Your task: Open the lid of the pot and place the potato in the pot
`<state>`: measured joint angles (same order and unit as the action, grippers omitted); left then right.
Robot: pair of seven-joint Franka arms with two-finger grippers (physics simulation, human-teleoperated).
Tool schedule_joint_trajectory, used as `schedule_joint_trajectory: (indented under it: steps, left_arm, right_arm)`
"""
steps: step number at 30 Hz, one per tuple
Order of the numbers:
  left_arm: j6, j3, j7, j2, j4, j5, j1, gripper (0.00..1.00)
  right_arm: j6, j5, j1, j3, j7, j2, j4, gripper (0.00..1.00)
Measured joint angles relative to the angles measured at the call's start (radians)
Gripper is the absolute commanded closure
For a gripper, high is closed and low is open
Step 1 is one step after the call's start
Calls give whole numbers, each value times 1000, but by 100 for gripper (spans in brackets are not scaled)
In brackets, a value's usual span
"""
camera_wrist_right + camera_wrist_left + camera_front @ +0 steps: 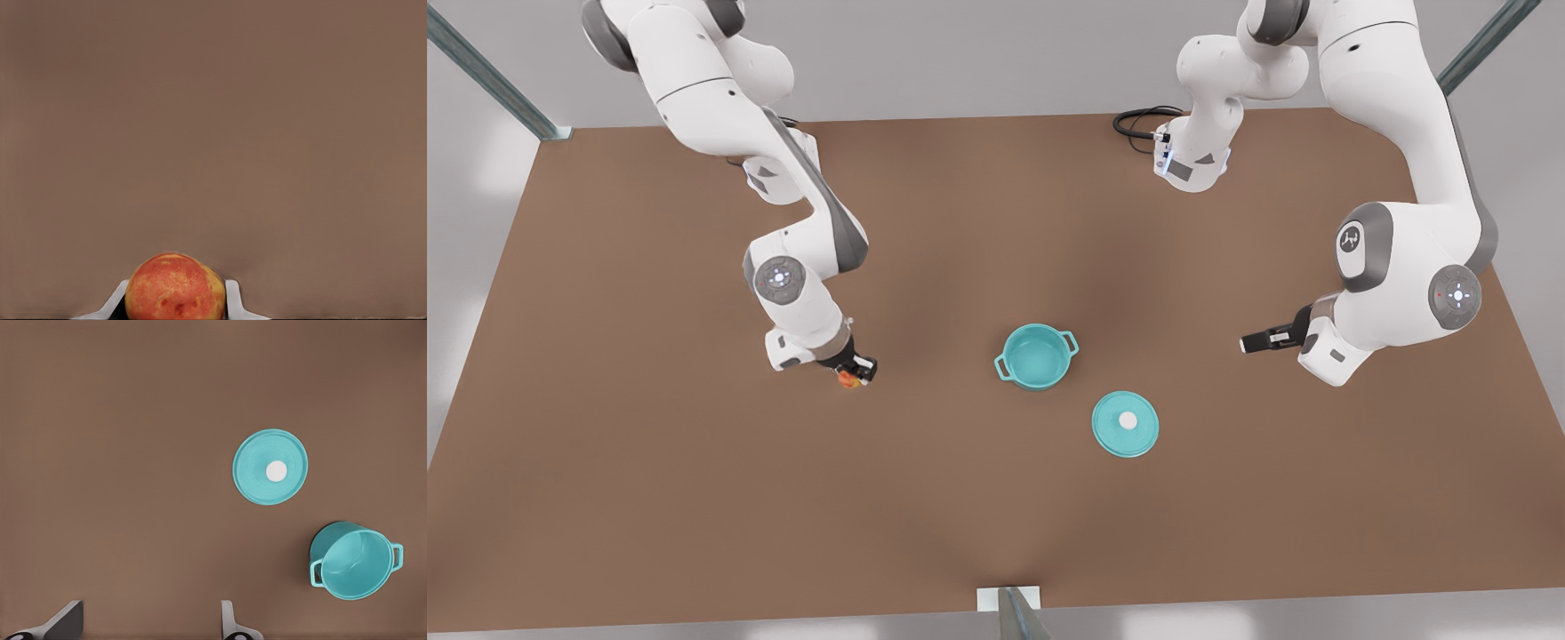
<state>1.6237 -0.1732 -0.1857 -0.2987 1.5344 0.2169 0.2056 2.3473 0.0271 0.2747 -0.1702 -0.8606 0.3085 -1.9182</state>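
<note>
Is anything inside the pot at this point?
No. The pot stands open, bare teal inside. The pot lid lies flat on the table beside it. The potato is clamped in the right end effector; the left end effector waits open.

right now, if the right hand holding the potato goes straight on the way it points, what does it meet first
Probably just bare table. The right hand grips the potato and points down at brown surface, with the pot off to the side.

a wide brown tabletop (978, 498) with a plain matte surface fills the scene. pale grey floor (978, 62) surrounds it. grey-green metal frame struts (489, 76) slant in at both far corners, another at the near edge. soft, even lighting.
</note>
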Motion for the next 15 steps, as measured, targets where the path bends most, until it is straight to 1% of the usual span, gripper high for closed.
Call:
schedule_joint_trajectory:
  steps: [7,15]
  left_arm:
    - [0,0,6,0,-3,0,0,0]
    - [0,0,10,-3,-3,0,1,0]
  right_arm:
    - [-112,-2,171,2,-206,152,237,44]
    - [-224,3,325,8,-418,346,539,44]
